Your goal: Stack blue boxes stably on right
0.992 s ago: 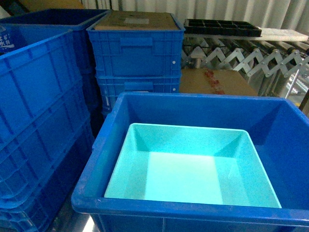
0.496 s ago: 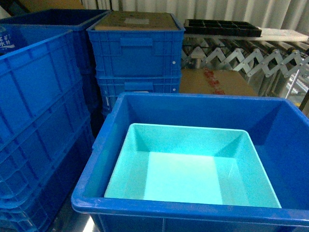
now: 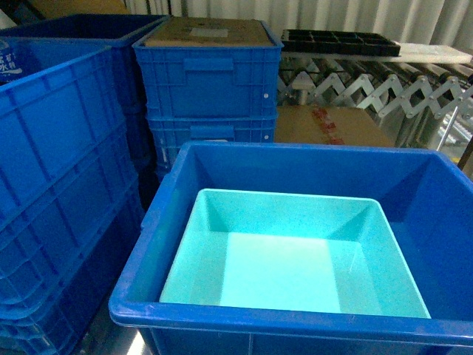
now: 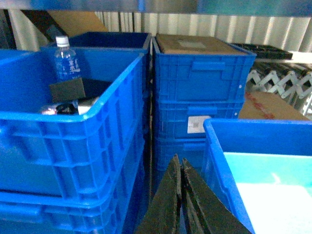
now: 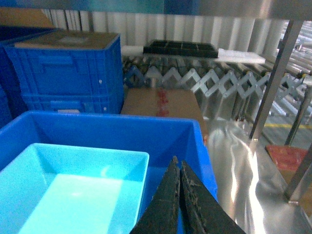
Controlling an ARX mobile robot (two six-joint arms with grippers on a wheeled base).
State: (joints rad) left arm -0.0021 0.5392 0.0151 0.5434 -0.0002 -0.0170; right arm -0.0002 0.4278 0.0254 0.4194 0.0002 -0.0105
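Turquoise tub [image 3: 295, 259] nested inside royal-blue crate [image 3: 185, 166], offset left — could slide if crate jolted. Left hand [image 4: 181, 168], right hand [image 5: 179, 168] both clenched, empty.

Left end effector [image 4: 181, 168], right end effector [image 5: 178, 170]: dark, tapering fingers; worn, speckled surfaces.

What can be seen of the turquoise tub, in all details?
The turquoise tub is a shallow, smooth, plastic-looking container with sloping walls and a flat pale floor. It is empty and upright. It sits inside the larger royal-blue crate, toward the crate's left and near side, with a gap at the far and right sides. Neither hand touches it.
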